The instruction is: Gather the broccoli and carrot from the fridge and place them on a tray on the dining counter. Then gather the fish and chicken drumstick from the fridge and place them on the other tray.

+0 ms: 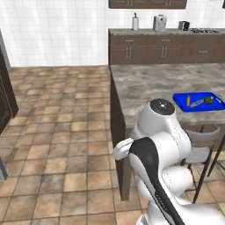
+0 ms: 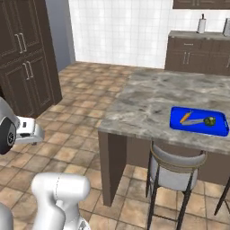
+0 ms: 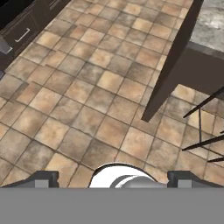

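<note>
A blue tray (image 1: 198,107) (image 2: 197,128) lies on the dining counter (image 1: 149,85) (image 2: 148,103) near its front edge. On it rest an orange carrot (image 1: 188,100) (image 2: 185,117) and a green broccoli (image 1: 208,100) (image 2: 209,121), with a small pale grey thing between them that I cannot identify. My gripper (image 3: 113,178) is open and holds nothing; it points down at the tiled floor beside the counter's dark end panel (image 3: 175,57). The fridge, fish, chicken drumstick and other tray are out of view.
A stool (image 2: 173,173) (image 1: 200,140) stands under the counter below the tray. Tall dark cabinets (image 2: 24,58) line the left wall. At the back runs a counter (image 1: 167,31) with a paper towel roll and small appliances. Open tiled floor (image 1: 61,132) lies to the left.
</note>
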